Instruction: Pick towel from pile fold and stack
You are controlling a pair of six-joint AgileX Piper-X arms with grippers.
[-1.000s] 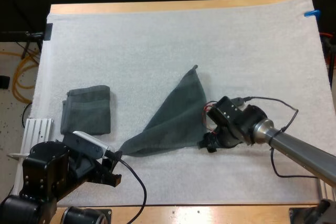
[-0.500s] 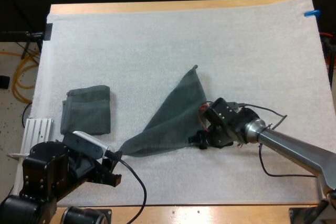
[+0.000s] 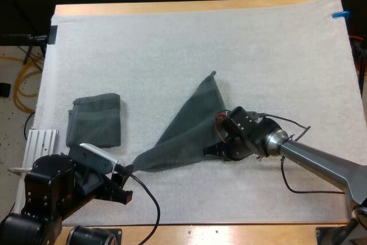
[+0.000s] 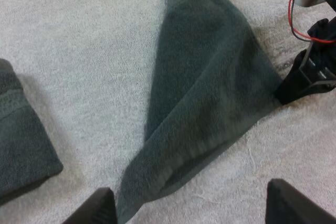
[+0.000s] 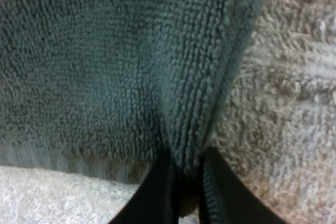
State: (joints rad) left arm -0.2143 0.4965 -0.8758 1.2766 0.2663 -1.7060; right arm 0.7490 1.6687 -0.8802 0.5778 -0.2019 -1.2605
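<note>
Spread towel (image 3: 186, 133): is lying as a flat triangle at the middle of the white mat (image 3: 172, 44), with its point aiming far and its long edge running from near left to right.
Right gripper (image 3: 211, 152): is clamping the spread towel's right corner. The black fingers (image 5: 157, 192) are pinching a raised fold of cloth from both sides.
Left gripper (image 4: 197, 205): is standing at the near left with its fingers wide apart, gripping nothing. The spread towel's near-left tip is lying on the mat, well below them.
Folded towel (image 3: 94, 120): is resting on the left of the mat, apart from the spread towel and on the far side of the left gripper.
Towel relative to tools: is stretching from the right gripper to well below the left gripper.
</note>
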